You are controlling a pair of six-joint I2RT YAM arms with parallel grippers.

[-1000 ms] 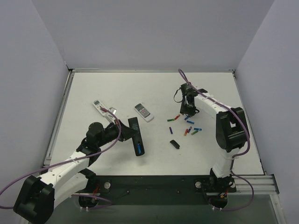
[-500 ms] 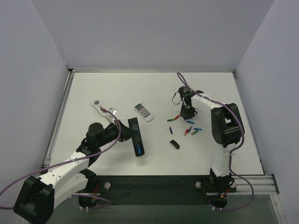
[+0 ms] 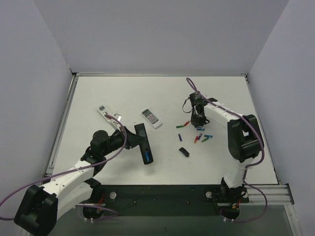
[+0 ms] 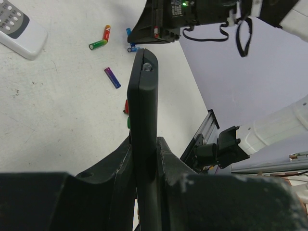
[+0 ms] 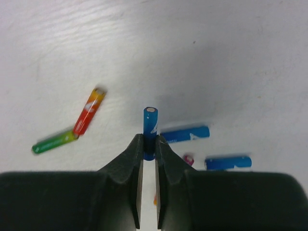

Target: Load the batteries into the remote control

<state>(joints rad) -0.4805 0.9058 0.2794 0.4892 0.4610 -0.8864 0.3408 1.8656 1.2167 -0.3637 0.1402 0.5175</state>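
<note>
Long slim black remote control (image 3: 142,142) is the nearest thing, left of centre on the white table (image 3: 162,93). It's clamped in the left gripper (image 3: 131,139): the left wrist view shows it edge-on with a black finger pressed against each flat face, so that gripper is closed tight on it. The near end of it shows a blue strip (image 3: 146,158), which looks like a battery sitting in the bay, but I can't say for sure from above. A bit further out and to the right lies a small black oblong piece (image 3: 184,152), all on its own. Past that is the scatter of little cylinder batteries (image 3: 203,138) in green, red, blue and purple, well apart from the remote control and over on the right arm's side. The right gripper (image 5: 149,147) is down among them, fingertips pinched on a blue battery (image 5: 150,126) that sticks straight out beyond the tips. No idea if its end touches the table. Just beside it lies another blue one (image 5: 185,134), and off to the left a green one (image 5: 54,142) meets a red-orange one (image 5: 89,111) end to end. Furthest back sit two shorter white remotes (image 3: 151,118).
</note>
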